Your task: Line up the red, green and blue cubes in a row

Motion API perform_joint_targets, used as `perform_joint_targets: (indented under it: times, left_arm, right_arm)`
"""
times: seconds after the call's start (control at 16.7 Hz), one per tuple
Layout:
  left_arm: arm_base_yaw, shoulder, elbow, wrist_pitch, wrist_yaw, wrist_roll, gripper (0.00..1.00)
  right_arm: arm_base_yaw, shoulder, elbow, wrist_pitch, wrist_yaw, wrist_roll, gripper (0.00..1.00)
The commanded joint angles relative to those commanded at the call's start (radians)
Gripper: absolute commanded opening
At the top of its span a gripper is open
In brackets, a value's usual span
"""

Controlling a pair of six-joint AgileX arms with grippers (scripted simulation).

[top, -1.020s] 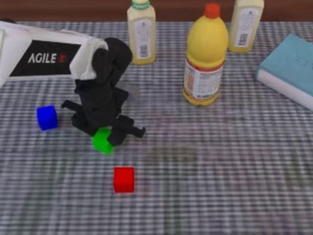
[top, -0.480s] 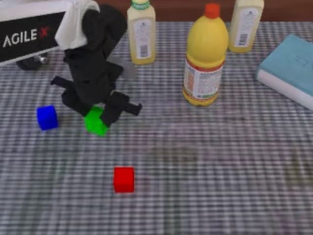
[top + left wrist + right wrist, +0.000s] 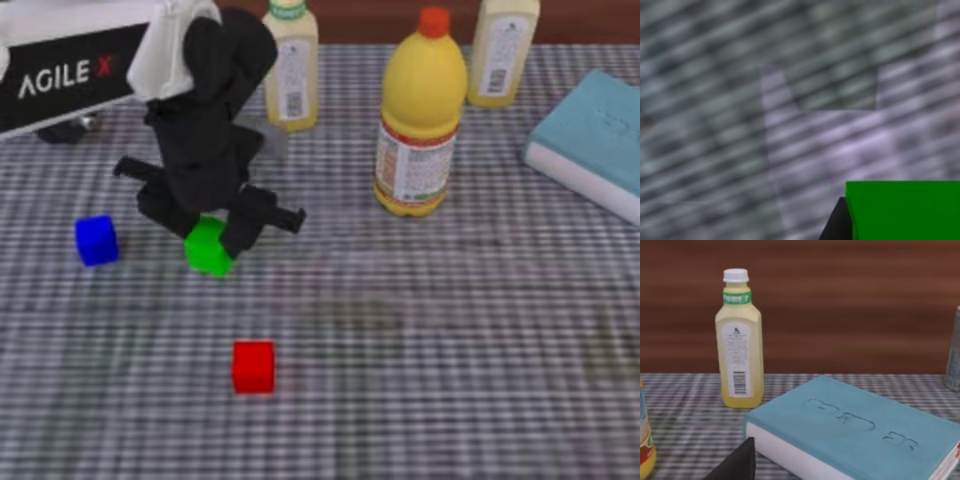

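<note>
My left gripper [image 3: 208, 243] is shut on the green cube [image 3: 206, 252] and holds it a little above the checked cloth, at the left of the table. In the left wrist view the green cube [image 3: 905, 210] sits against one dark finger [image 3: 837, 225]. The blue cube [image 3: 96, 240] rests on the cloth to the left of the green one. The red cube [image 3: 253, 366] lies nearer the front edge, slightly to the right. My right arm is outside the top view; only one dark fingertip [image 3: 740, 462] of it shows in the right wrist view.
A yellow bottle with a red cap [image 3: 420, 120] stands behind the middle. Two pale yellow bottles [image 3: 290, 65] [image 3: 505, 50] stand at the back edge. A teal book [image 3: 595, 140] lies at the back right, close to my right wrist.
My left gripper has lifted the green cube and carried it away from the front edge, first back and left, then slightly right. The blue and red cubes have not moved.
</note>
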Motion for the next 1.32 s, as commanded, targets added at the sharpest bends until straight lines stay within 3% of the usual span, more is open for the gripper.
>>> perform_joint_targets:
  times: [0.78,1.32]
  left_arm:
    - [-0.365,0.031,0.114,-0.104,-0.027,-0.77,0.0]
    - [-0.388,0.031,0.106,-0.088,-0.03,-0.82,0.0]
  right_arm:
    - [0.0,0.0,0.0,0.0,0.0,0.0,1.0]
    - [0.0,0.0,0.0,0.0,0.0,0.0,1.0]
